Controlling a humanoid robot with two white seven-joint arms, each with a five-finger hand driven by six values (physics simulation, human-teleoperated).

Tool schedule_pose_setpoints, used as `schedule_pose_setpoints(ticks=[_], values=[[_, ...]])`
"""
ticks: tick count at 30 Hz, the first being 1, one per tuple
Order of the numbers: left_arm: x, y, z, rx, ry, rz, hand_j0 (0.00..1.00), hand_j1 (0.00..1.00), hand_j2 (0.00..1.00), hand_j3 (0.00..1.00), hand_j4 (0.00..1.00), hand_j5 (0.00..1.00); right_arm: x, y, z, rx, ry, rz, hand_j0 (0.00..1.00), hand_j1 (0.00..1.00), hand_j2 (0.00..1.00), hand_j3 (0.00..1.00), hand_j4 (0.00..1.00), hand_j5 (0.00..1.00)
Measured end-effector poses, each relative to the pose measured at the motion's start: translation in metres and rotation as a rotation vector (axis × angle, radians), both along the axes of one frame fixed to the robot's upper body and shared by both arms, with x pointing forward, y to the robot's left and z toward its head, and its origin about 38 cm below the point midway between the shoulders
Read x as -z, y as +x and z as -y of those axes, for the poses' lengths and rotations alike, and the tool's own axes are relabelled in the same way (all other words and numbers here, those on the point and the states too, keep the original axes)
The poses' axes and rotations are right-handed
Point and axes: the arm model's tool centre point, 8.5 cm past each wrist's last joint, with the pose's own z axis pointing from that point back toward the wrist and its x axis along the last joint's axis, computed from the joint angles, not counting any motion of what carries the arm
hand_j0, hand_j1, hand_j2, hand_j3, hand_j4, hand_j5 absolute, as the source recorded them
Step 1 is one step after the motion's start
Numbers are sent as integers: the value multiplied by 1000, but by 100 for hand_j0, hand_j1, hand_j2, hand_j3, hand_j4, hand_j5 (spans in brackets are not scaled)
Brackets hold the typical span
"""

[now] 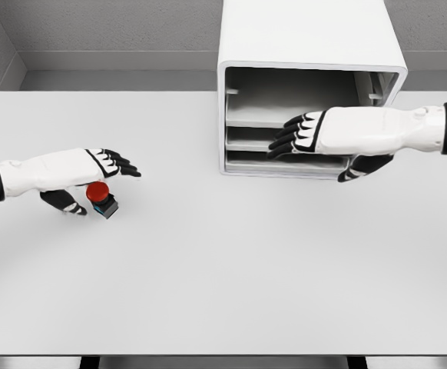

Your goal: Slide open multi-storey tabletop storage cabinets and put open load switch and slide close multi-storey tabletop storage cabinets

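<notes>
On the white table (208, 292) stand one white cabinet (308, 38) and one switch (100, 197), well apart from each other. That cabinet sits at the far edge, right of the middle, with its front open and three shelves showing inside, one above another. One switch only is in view: a small dark block with a red round button on top and a bit of blue on its side, lying tilted on the tabletop at the left. Two white arms reach in, one from each side. Above the switch is the left hand (93, 171), black fingers stretched out flat and thumb down beside the button; whether it touches the switch I cannot tell. Over by the cabinet front, the right hand (316, 132) is held level with the middle shelf, fingers straight and slightly spread, gripping nothing.
</notes>
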Motion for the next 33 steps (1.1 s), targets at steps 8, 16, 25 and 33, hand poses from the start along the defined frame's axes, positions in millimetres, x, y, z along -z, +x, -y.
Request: schedule_pose_setpoints(ticks=[8, 16, 25, 33], values=[[10, 4, -7, -32, -2, -22, 96, 96, 96, 96, 96, 96, 5, 7, -18, 13, 34, -27, 100, 100, 100, 100, 100, 100], [17, 2, 0, -17, -6, -40, 88, 88, 88, 88, 88, 88, 9, 24, -14, 189, 33, -88, 100, 100, 100, 100, 100, 100], [19, 1, -2, -22, -9, -50, 58, 58, 58, 58, 58, 58, 16, 37, -7, 306, 32, -135, 100, 100, 100, 100, 100, 100], [20, 0, -2, -19, -9, -57, 40, 40, 40, 40, 40, 40, 22, 50, 7, 375, 20, -152, 100, 100, 100, 100, 100, 100]])
